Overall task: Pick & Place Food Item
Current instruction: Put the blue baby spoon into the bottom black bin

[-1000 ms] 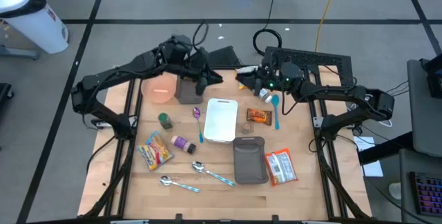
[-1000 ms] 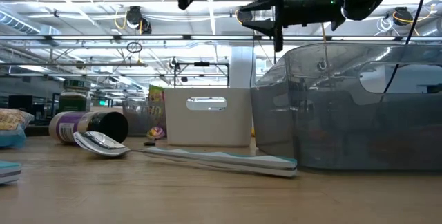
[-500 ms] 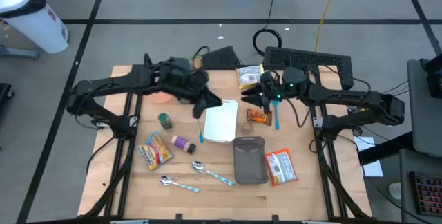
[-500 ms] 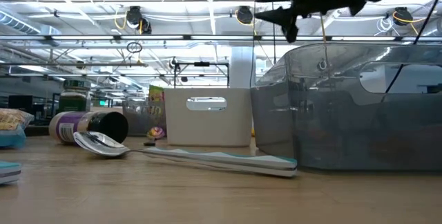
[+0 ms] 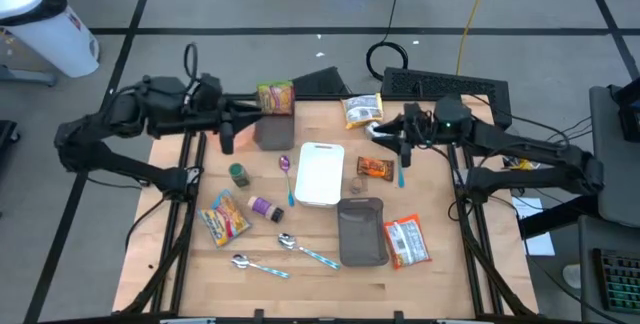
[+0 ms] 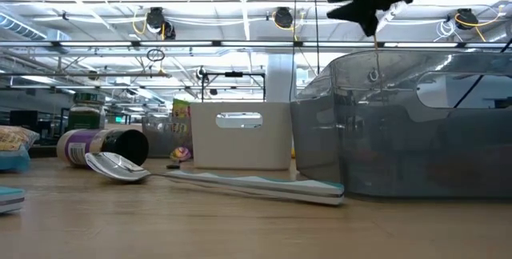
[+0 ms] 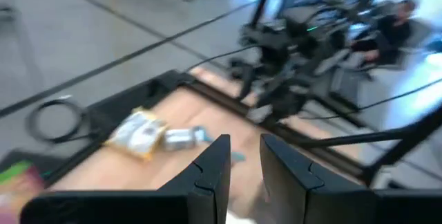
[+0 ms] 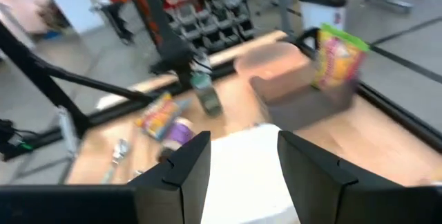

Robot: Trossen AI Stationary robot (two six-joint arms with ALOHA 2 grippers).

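Trouble is coming from clutter: I am holding my left gripper (image 5: 226, 136) and right gripper (image 5: 386, 140) partly parted and empty above the table (image 5: 180, 264), and reaching for the snack bar (image 5: 375, 168) risks nudging the blue spoon (image 5: 400, 160) beside it.

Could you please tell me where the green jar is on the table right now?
In the high view, the green jar stands on the table's left half, left of the white tray, with the purple can lying nearer the front edge.
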